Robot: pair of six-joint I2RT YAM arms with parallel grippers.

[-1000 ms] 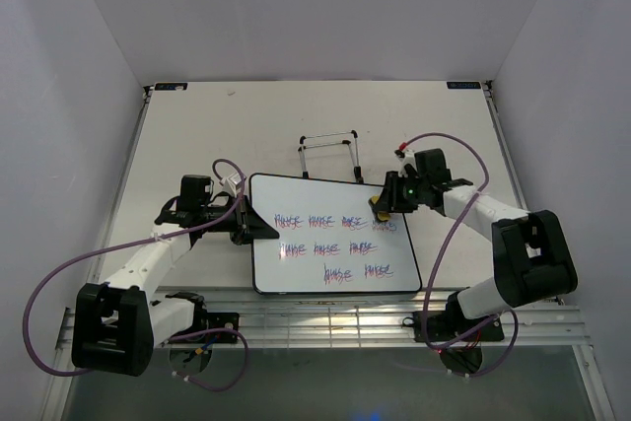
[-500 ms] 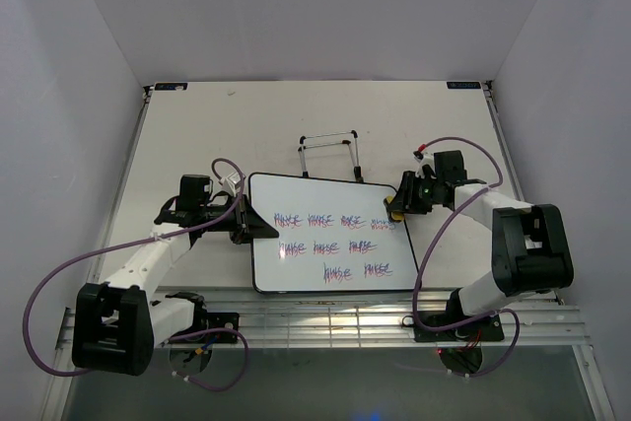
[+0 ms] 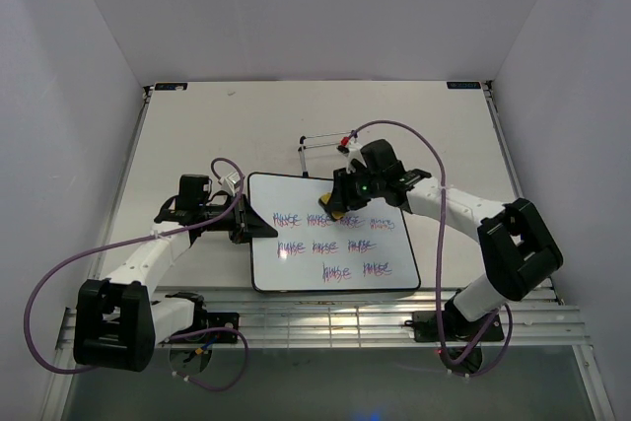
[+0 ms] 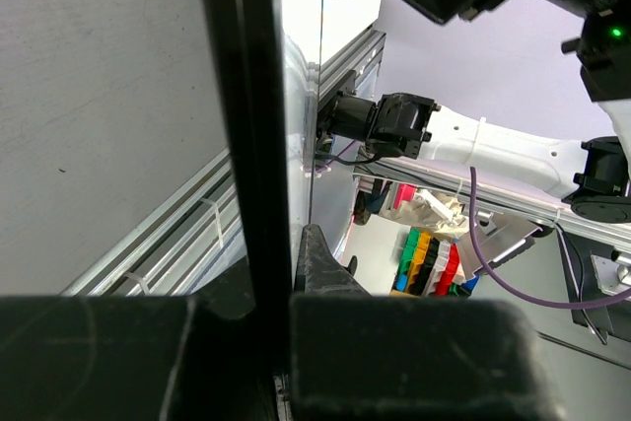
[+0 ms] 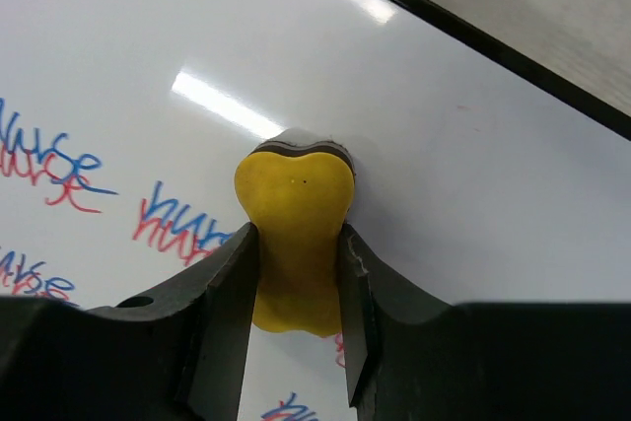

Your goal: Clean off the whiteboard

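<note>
The whiteboard point(image 3: 330, 261) lies tilted, its left edge up off the table, black-framed, with three rows of red-blue scribbles. My left gripper point(image 3: 253, 223) is shut on its left edge; in the left wrist view that gripper point(image 4: 276, 293) clamps the black frame point(image 4: 246, 115) seen edge-on. My right gripper point(image 3: 337, 206) is shut on a yellow bone-shaped eraser point(image 3: 331, 211) that presses on the top row. Up close, the right gripper point(image 5: 296, 268) squeezes the eraser point(image 5: 294, 214) at its waist, its dark underside on the white surface point(image 5: 454, 155), scribbles to its left.
A thin wire stand point(image 3: 330, 150) sits on the table just behind the board. The aluminium rail point(image 3: 325, 322) runs along the near table edge. Purple cables loop from both arms. White walls enclose the table on three sides.
The right gripper has carried the eraser left along the top row, from the board's right edge to about its middle. The left arm and the board have not moved.
</note>
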